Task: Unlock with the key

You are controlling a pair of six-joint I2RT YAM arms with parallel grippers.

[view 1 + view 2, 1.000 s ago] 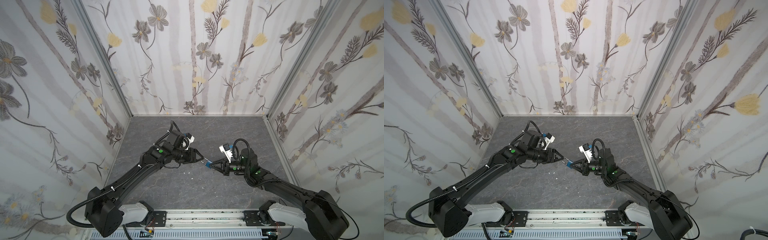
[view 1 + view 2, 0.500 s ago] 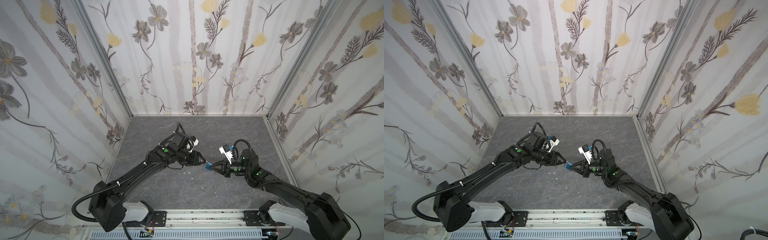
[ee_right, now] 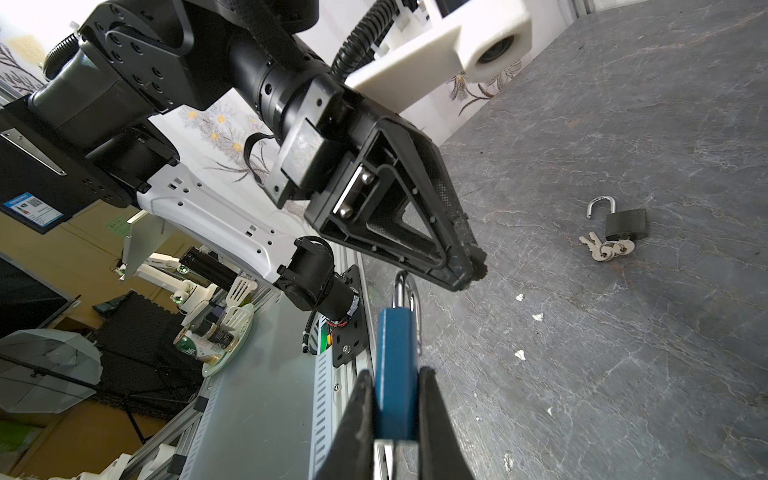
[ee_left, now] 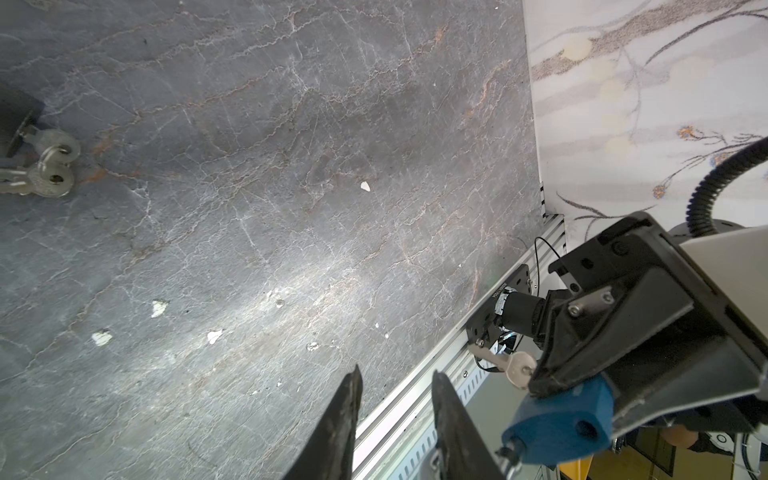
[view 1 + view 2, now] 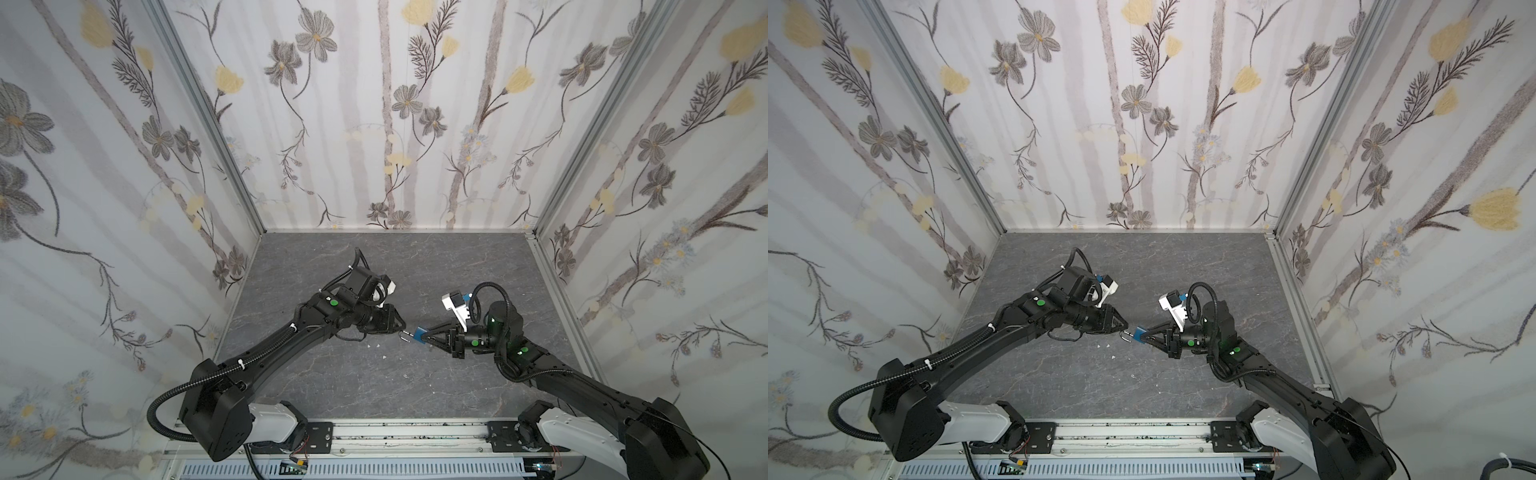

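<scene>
My right gripper (image 3: pixel 395 372) is shut on the body of a blue padlock (image 3: pixel 395 332), held above the table in both top views (image 5: pixel 419 333) (image 5: pixel 1140 333). Its silver shackle (image 3: pixel 405 291) points at my left gripper (image 5: pixel 401 326) (image 5: pixel 1125 325), whose tips sit just short of it. In the left wrist view my left gripper (image 4: pixel 395 374) is open with a narrow gap and nothing between the fingers. The blue padlock (image 4: pixel 561 419) lies beside one finger. A silver key (image 4: pixel 513 368) sticks out by the padlock; whether it sits in the lock I cannot tell.
A black padlock (image 3: pixel 625 222) with its shackle swung open lies on the grey stone table (image 5: pixel 374 386), a bunch of keys (image 3: pixel 606 249) (image 4: pixel 50 166) in its keyhole. Small white chips (image 5: pixel 368 344) dot the table. Flowered walls close in three sides; a metal rail (image 5: pixel 395 432) runs along the front.
My left arm has reached right toward the blue padlock, and its jaws have narrowed. The right gripper has shifted a little with the padlock.
</scene>
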